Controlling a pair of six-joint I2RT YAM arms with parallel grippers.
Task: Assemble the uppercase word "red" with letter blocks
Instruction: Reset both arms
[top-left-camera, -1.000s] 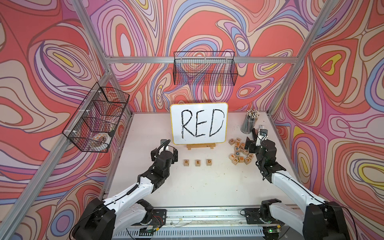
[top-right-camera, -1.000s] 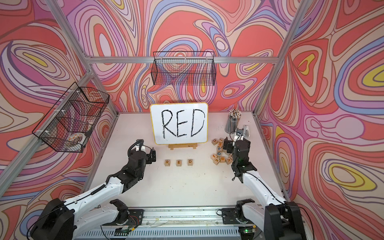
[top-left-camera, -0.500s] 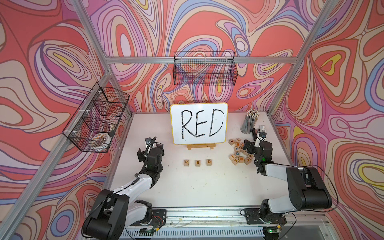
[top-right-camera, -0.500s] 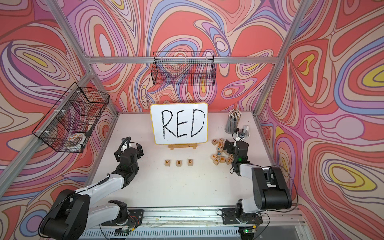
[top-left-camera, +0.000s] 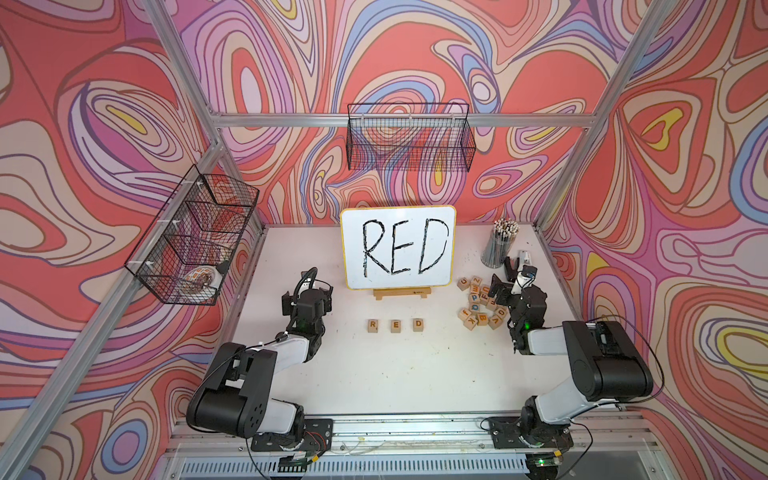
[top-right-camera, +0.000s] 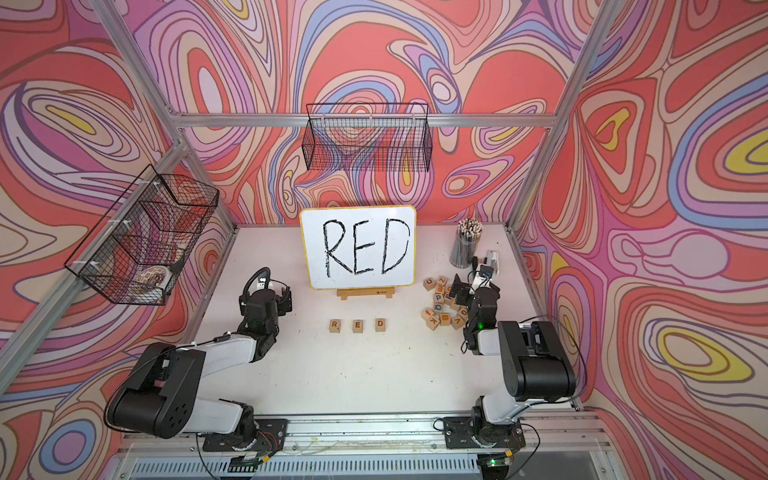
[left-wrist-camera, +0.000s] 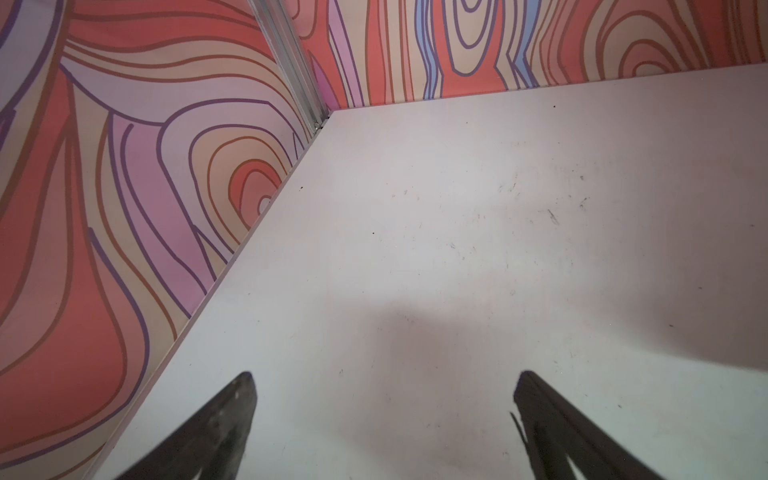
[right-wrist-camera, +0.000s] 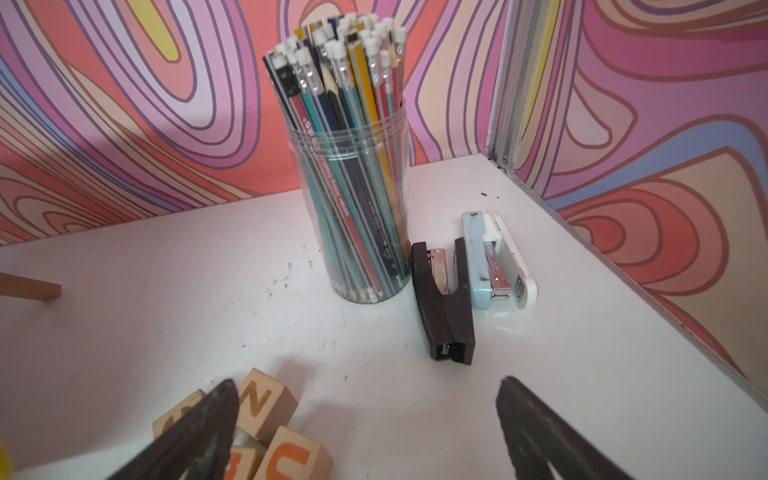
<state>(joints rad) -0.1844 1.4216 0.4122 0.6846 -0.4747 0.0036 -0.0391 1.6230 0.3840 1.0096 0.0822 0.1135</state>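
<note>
Near half of the table (top-left-camera: 395, 374) is left bare. At mid-table the letter blocks (top-left-camera: 395, 325) R, E, D are set in a row before the whiteboard (top-left-camera: 398, 247). Spare blocks (top-left-camera: 478, 305) are heaped toward the right edge. The left gripper (left-wrist-camera: 384, 378), near the left edge, and the right gripper (right-wrist-camera: 366, 384), beside the heap, are spread wide with nothing held.

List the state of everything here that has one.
R block: letter up, first in row.
E block: letter up, middle.
D block: letter up, last.
left gripper: open, empty.
right gripper: open, empty.
spare blocks: loose pile.
whiteboard: upright on stand.
pencil jar: upright, full.
</note>
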